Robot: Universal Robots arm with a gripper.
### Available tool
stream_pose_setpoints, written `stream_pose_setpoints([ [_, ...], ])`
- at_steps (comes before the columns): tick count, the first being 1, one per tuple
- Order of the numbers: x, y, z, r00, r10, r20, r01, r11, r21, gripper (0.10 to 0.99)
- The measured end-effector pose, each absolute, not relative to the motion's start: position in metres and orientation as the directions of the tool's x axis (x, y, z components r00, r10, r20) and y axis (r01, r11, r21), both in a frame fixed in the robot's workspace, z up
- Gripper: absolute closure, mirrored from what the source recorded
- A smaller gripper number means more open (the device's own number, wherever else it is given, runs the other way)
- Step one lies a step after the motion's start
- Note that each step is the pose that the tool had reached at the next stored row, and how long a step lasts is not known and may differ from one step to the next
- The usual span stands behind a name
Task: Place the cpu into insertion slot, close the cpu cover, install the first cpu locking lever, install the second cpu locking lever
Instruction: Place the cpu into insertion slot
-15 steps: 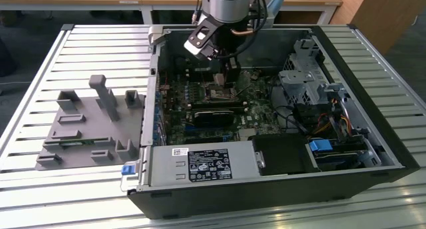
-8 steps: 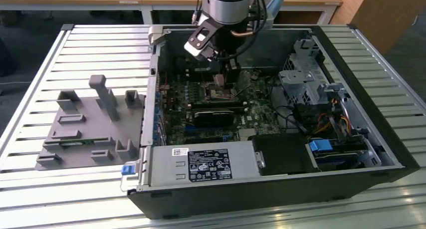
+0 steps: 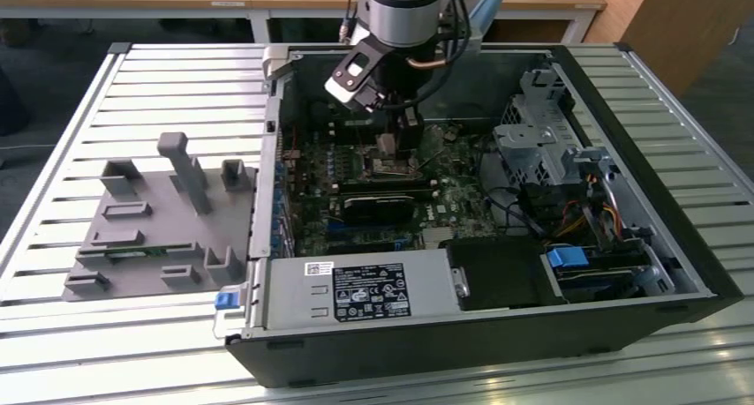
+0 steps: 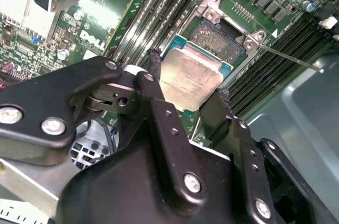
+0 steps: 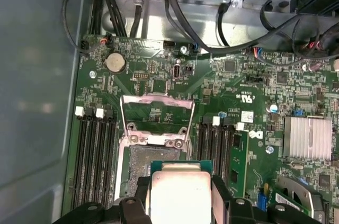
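While the chip (image 4: 193, 83) hangs close over the open socket (image 4: 220, 41), the gripper (image 4: 188, 77) clamps its opposite edges between both fingers (image 4: 159, 108).

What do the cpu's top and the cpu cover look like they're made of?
The cpu top looks like pale metal: a matte silver sheen, over a green board edge. The cpu cover seems to be thin stamped metal, bright and reflective; which metal is unclear.
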State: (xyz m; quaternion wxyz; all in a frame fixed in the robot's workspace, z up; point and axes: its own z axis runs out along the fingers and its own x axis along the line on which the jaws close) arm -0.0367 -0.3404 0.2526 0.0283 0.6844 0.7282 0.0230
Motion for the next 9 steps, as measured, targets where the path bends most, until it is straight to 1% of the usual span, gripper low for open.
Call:
stream_pose_setpoints([
  [5,-0.038,-0.340,0.248,-0.062,0.998,-0.010,0.995,0.062,0.072,0.545],
  [9,-0.039,-0.333,0.241,-0.061,0.998,-0.010,0.995,0.062,0.072,0.545],
])
